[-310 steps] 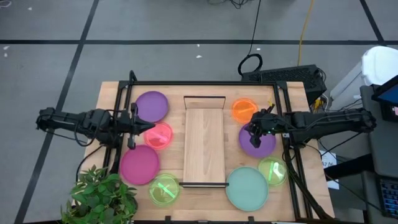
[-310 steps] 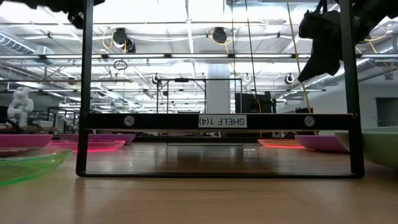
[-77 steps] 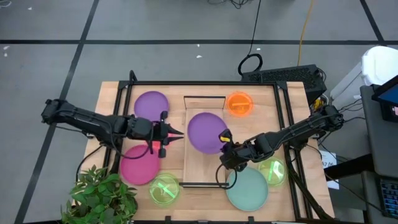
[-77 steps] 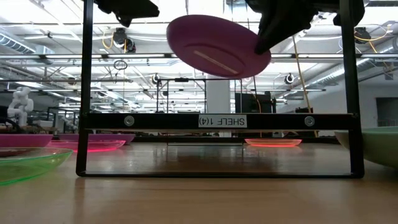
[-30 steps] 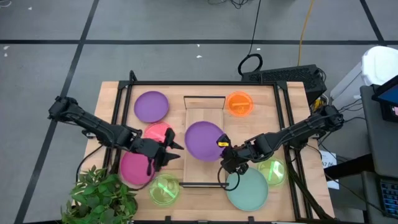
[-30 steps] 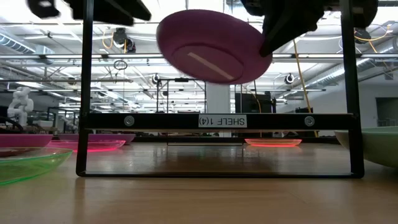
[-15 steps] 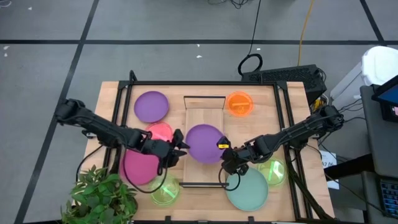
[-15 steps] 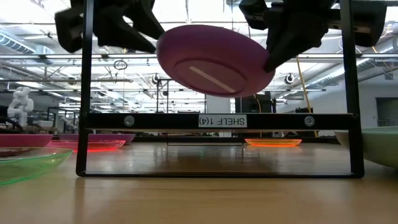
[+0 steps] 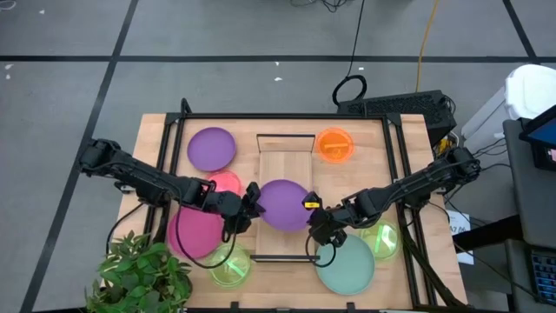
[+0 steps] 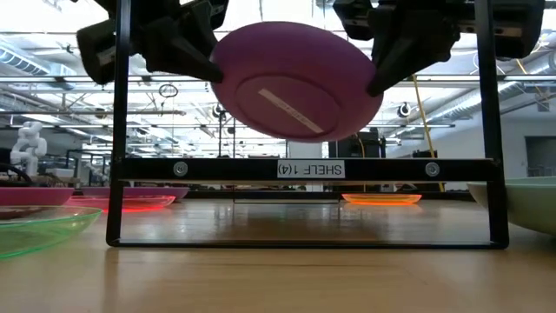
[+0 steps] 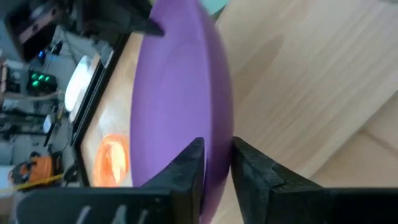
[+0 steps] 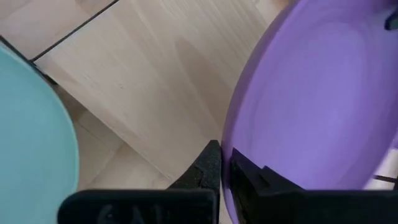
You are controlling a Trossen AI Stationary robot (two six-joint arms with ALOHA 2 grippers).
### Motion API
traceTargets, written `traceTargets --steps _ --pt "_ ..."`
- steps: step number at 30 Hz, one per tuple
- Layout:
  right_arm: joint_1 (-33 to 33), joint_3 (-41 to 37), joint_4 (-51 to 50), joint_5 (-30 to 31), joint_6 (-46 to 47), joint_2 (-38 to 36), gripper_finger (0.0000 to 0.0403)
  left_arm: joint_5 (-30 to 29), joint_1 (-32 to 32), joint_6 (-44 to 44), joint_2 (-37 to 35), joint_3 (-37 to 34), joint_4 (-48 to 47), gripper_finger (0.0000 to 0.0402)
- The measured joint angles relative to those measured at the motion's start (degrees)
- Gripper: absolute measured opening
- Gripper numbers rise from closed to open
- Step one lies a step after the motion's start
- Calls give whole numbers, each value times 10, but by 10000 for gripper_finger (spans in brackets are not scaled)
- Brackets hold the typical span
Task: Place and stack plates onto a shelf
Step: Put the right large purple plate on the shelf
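From the front of the table, a neon green plate point(image 9: 228, 264) and the pale teal plate point(image 9: 345, 263) lie nearest, either side of the shelf's near end. Just past them the magenta plate point(image 9: 197, 229) sits on the table top, and another small green one point(image 9: 380, 239) lies on the right.

Over the middle of the shelf point(image 9: 285, 156), a purple plate point(image 9: 283, 203) hangs in the air, tilted, held from the right side. The right gripper point(image 9: 314, 214) is clamped on its right rim. The left gripper point(image 9: 251, 199) has its fingers either side of the left rim, closing but not yet pinching it.

The plate looks like thin, stiff plastic, light and rather slick, so I'd judge the rim the only sensible place to hold it. Once there are two grips it could twist or slip if either arm pulls.

Farther back, a pink-red plate point(image 9: 224, 183) peeks out by the left arm, then a second purple plate point(image 9: 212, 149) and the orange plate point(image 9: 335, 146) near the far edge.
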Motion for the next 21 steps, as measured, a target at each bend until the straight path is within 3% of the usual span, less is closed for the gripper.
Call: traceTargets --steps 5,13,21 --pt "-2 0 15 11 2 0 26 5 0 -2 0 -1 1 65" --pt "-2 0 61 7 22 0 99 -2 0 -9 0 -1 4 63" --pt "3 0 92 4 105 -31 146 -2 -22 -14 0 -1 -1 29"
